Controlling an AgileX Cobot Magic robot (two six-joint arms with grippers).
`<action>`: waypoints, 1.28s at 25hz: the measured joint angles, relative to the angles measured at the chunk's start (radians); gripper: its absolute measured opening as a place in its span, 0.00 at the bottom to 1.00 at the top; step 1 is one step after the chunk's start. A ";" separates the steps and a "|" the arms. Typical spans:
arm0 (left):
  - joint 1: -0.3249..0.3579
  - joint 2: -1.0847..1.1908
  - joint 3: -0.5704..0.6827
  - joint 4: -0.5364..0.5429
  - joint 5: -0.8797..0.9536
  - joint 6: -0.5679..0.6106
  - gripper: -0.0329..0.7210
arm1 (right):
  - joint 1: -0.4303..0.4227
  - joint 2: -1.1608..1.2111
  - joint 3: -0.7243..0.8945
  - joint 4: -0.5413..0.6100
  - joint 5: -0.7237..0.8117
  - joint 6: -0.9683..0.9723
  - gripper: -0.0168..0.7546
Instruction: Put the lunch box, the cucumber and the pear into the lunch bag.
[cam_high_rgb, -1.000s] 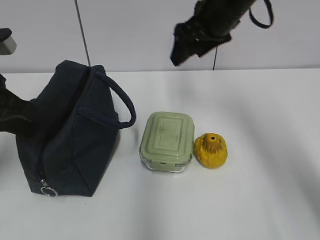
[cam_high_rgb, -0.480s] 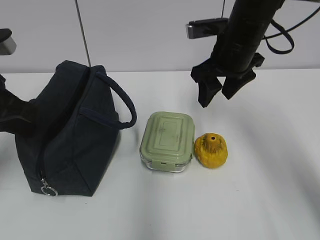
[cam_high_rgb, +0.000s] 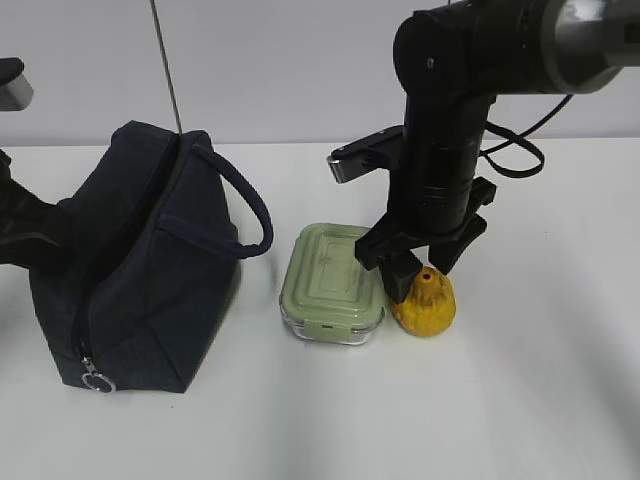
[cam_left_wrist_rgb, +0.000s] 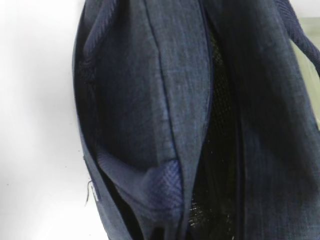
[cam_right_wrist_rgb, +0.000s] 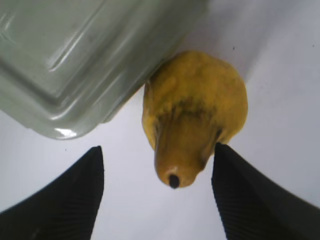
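Note:
The navy lunch bag (cam_high_rgb: 140, 270) stands at the left with its top unzipped; its fabric and dark opening (cam_left_wrist_rgb: 220, 125) fill the left wrist view. The green-lidded lunch box (cam_high_rgb: 333, 278) lies in the middle, touching the yellow pear (cam_high_rgb: 430, 305) on its right. My right gripper (cam_high_rgb: 422, 262) is open and low over the pear; in the right wrist view the pear (cam_right_wrist_rgb: 195, 115) stands between the two black fingers (cam_right_wrist_rgb: 65, 200), beside the lunch box (cam_right_wrist_rgb: 85, 55). My left arm (cam_high_rgb: 25, 235) is against the bag's far left side, its fingers hidden. The cucumber is out of view.
The white table (cam_high_rgb: 540, 380) stretches to the right and front. A thin dark pole (cam_high_rgb: 165, 70) rises behind the bag against the pale wall. The bag's silver zipper pull (cam_high_rgb: 96, 381) hangs at its front bottom corner.
My right arm has come down from high at the back to the pear, its open jaws now on either side of it. The bag, lunch box, pear and left arm have not moved.

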 joint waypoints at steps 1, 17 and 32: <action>0.000 0.000 0.000 0.000 0.000 0.000 0.02 | 0.001 0.007 0.000 -0.008 -0.011 0.007 0.70; 0.000 0.000 0.000 0.001 0.002 0.001 0.02 | 0.001 0.046 -0.001 -0.114 -0.038 0.023 0.27; 0.000 0.000 0.000 0.003 0.002 0.002 0.02 | 0.133 -0.213 -0.137 0.634 -0.430 -0.537 0.25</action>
